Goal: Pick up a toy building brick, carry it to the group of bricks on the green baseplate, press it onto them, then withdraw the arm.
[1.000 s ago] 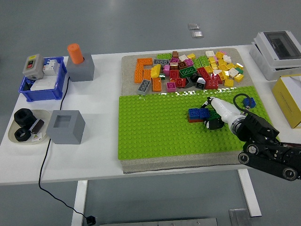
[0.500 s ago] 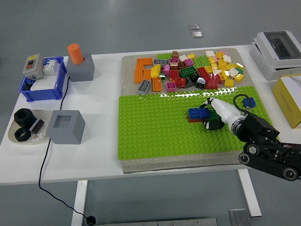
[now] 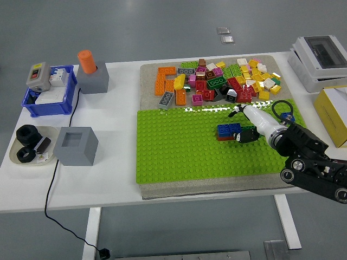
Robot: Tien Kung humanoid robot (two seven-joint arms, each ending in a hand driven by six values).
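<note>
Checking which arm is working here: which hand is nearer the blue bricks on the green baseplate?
Right. The right hand is just right of the blue bricks on the green baseplate, beside them. The left hand is out of view.

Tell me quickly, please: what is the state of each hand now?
Left hand: not in view.
Right hand: beside the blue bricks on the green baseplate; open.
</note>
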